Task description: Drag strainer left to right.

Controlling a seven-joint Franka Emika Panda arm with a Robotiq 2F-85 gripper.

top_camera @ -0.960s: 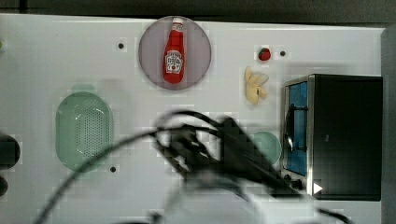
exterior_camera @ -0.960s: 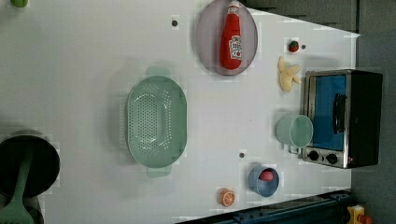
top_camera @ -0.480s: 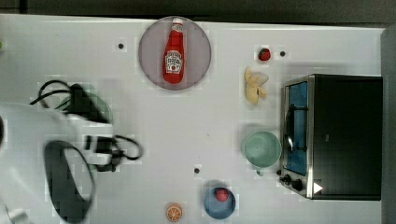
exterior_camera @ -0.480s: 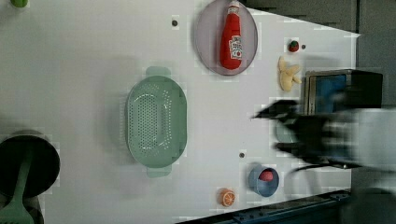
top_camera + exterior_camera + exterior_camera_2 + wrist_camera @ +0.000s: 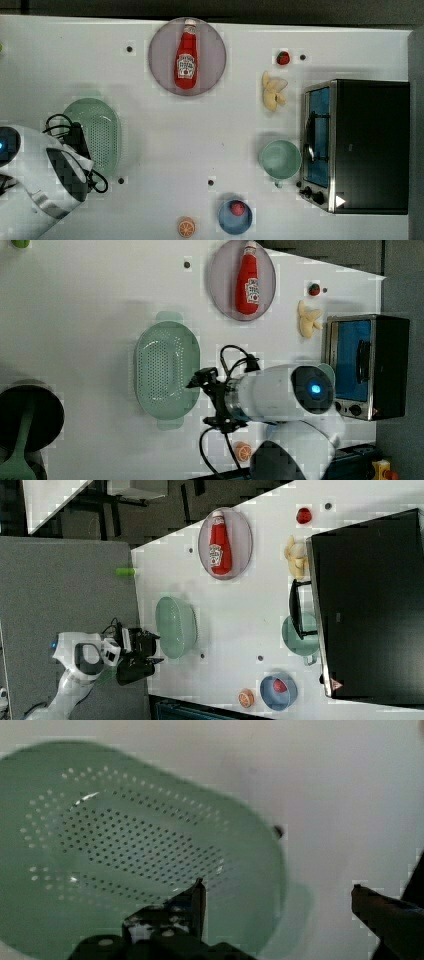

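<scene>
Strainer [image 5: 97,131] is sitting at the top view's left side of the counter [image 5: 165,150], well apart from the cup [image 5: 280,159]. Light, stiff and slippery by appearance, it is best hooked at its wide rim. End effector [image 5: 275,895] is hovering open astride that rim, having swung across from mid-counter 1 second earlier.

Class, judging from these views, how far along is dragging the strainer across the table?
Done: the open gripper has reached the strainer, one finger over the bowl, the other outside the rim. In hand: settling around the rim; no grip yet. Left: the whole drag toward the toaster oven side.
</scene>
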